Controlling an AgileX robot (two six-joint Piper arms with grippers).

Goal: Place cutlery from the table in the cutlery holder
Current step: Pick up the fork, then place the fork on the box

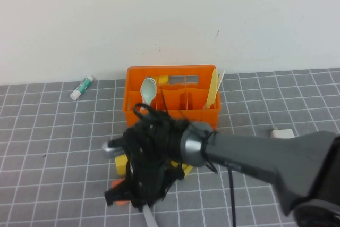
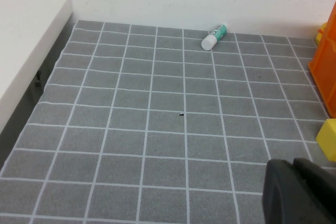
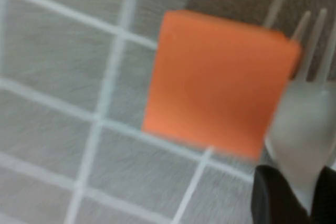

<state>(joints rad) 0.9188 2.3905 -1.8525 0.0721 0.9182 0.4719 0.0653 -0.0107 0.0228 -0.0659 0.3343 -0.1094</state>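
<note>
1. Bench (image 1: 48, 131) — flat grey surface ruled with a white grid, backed by a white wall.
2. Cutlery holder (image 1: 172, 111) — bright orange crate with inner dividers, standing at about 12 o'clock from the bench's middle, close to the wall. Its orange side also shows at the edge of the left wrist view.
3. Contents of the holder: a pale spoon (image 1: 147, 91) upright in the left compartment, bowl up; a yellow knife (image 1: 212, 90) and a white knife (image 1: 220, 82) leaning side by side in the right compartment.
4. Right claw (image 1: 139, 184) — low over the bench at 6 o'clock from the holder, at the end of the right arm that reaches in from 4 o'clock. In the right wrist view its dark fingers (image 3: 273, 200) are closed narrowly on the handle of the grey fork (image 3: 304, 124).
5. Grey fork — tines pointing away from the claw, held just beside an orange foam cube (image 3: 218, 80) on the bench.
6. Yellow cube (image 2: 328, 139) — near the holder's front, partly hidden under the right arm in the high view.
7. Left claw (image 2: 302, 192) — only a dark part shows at the edge of the left wrist view, above bare bench; it is fully closed.
8. Glue stick (image 1: 82, 87) — white with a green label, lying at 9 o'clock from the holder, near the wall.
9. White block (image 1: 282, 133) — at 4 o'clock from the holder, beside the right arm.
</note>
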